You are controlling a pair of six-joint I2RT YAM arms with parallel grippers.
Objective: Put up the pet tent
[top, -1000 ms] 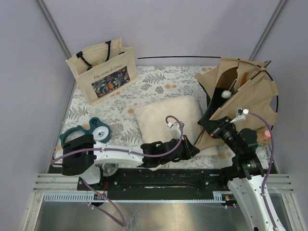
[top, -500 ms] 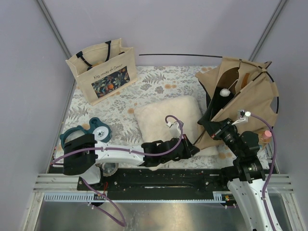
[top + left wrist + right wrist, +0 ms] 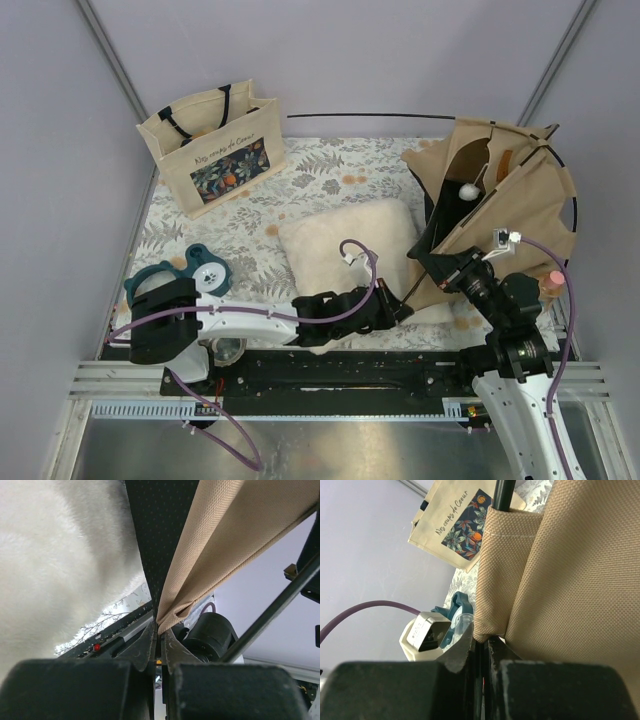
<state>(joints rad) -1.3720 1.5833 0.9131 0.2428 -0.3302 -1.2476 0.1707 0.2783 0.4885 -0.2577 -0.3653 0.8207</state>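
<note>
At the far right of the worktop [image 3: 330,165], the tent [image 3: 515,205] is being held half-raised, its fabric sagging in folds and one pole [image 3: 370,117] jutting along the back, so most of the shaping is being judged undone. Both grips are being obscured from above, but in the wrist views the left pincer [image 3: 159,630] and right pincer [image 3: 481,641] are each being seen clamped on a tan hem.

Cannot see from above where the left fingers [image 3: 398,311] end under the hem of the pet tent [image 3: 520,200], nor the pillow [image 3: 345,245] corner beneath it, nor what the small pink thing [image 3: 553,277] behind the right arm [image 3: 515,335] is.
</note>
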